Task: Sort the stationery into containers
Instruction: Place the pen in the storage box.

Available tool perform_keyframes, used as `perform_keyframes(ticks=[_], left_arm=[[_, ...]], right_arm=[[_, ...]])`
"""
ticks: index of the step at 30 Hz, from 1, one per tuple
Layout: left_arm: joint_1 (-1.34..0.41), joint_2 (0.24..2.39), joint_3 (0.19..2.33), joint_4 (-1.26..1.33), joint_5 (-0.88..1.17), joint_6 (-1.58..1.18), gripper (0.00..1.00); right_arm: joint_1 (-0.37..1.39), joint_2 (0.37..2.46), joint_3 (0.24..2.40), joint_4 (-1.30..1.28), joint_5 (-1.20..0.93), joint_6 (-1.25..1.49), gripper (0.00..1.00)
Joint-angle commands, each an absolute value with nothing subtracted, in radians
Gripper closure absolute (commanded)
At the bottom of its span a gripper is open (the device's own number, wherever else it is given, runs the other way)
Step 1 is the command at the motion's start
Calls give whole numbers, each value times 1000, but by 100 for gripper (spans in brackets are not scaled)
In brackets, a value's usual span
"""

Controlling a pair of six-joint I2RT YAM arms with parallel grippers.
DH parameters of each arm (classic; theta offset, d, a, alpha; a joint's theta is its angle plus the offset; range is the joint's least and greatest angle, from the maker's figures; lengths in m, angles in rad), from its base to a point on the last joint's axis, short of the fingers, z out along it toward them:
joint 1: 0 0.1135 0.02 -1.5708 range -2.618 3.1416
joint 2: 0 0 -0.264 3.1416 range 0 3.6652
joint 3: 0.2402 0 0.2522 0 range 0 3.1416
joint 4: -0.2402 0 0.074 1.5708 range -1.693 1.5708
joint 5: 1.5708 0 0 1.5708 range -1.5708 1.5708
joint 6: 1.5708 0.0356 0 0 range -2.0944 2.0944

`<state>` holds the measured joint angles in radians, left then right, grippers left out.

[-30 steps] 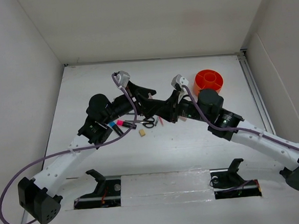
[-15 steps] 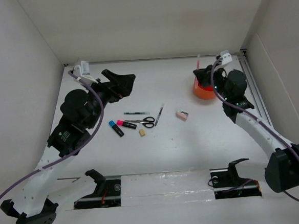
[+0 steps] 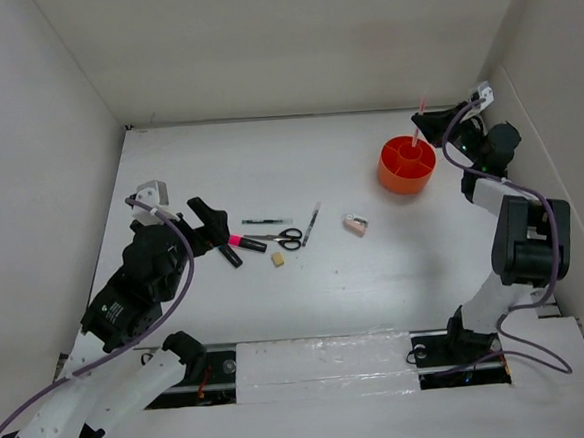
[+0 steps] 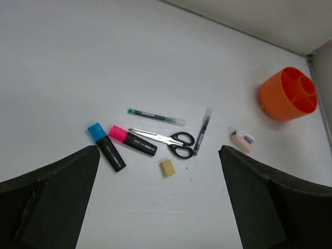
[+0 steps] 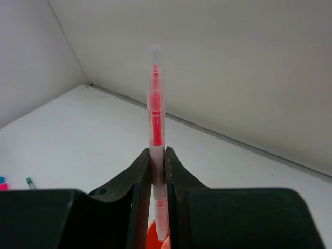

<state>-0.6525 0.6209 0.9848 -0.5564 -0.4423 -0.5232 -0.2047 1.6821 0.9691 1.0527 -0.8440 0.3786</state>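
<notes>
right fingers: closed on the pink pen, which stands upright between them, just above the orange pot. whether the pen's lower end touches the pot cannot be told.

left fingers: spread wide, holding nothing, well to the left of the pot in the top view.

remaining items lie flat on the table, all left of the pot:
- sharpener: nearest the pot.
- grey pen, then scissors: farther from the pot.
- green pen: just behind the scissors.
- eraser: just in front of the scissors.
- pink-capped marker and blue-capped marker: side by side, farthest from the pot.
</notes>
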Motion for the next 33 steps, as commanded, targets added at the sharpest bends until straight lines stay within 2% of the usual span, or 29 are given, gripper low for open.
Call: perform_keyframes(ticks=[1, 10, 24, 33], left_arm=[[-650, 607, 942, -499, -400, -476, 0], [-650, 607, 933, -488, -382, -476, 0], [-650, 607, 933, -479, -373, -466, 0], [-650, 607, 923, -479, -373, -466, 0]], right_arm=[[-229, 1729, 1078, 1264, -988, 486, 100], [-238, 1887, 1170, 1238, -1038, 486, 100], [-265, 2048, 1192, 1201, -1058, 486, 100], [-275, 2079, 1192, 1207, -1068, 520, 100]])
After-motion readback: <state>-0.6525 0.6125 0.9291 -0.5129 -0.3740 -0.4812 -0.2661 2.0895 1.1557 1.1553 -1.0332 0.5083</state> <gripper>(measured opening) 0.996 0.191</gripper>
